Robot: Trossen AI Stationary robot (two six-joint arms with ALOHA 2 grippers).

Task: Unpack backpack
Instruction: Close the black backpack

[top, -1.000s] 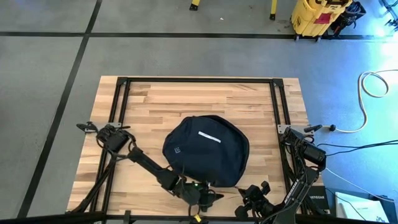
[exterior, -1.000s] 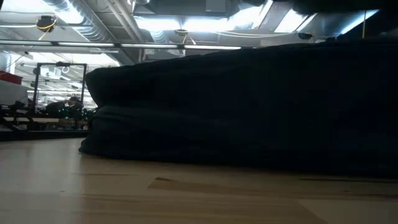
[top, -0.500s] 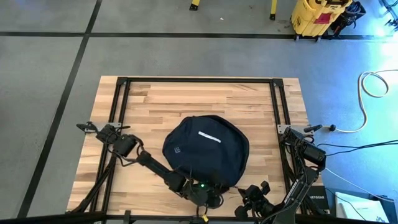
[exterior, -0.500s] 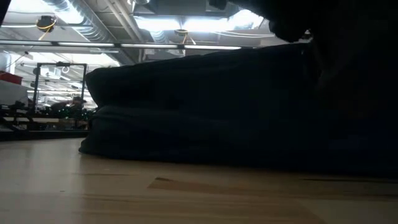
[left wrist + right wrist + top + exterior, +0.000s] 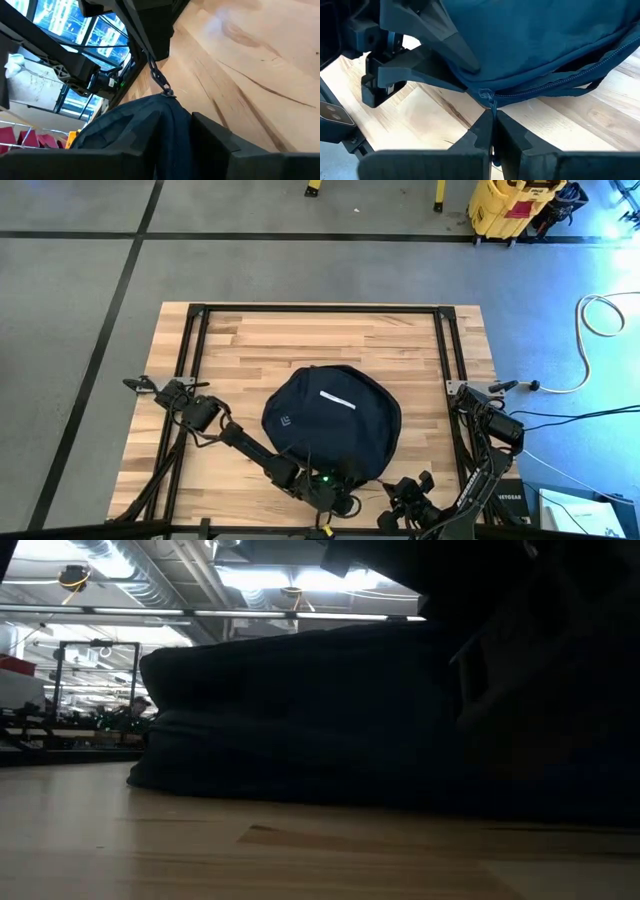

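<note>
Left gripper pinches backpack fabric to brace it; right gripper clenched on the zipper pull, probably to unzip.

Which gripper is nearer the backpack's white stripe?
Left. The left gripper is at the backpack's near edge, pinching its fabric, below the white stripe. The right gripper sits further along that edge, shut on the zipper pull.

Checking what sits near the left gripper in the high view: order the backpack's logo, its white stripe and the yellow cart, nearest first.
From the left gripper, at the backpack's near edge:
1. White stripe, up the bag.
2. Logo, on the bag's left front.
3. Yellow cart, on the floor beyond the table, far right.
</note>
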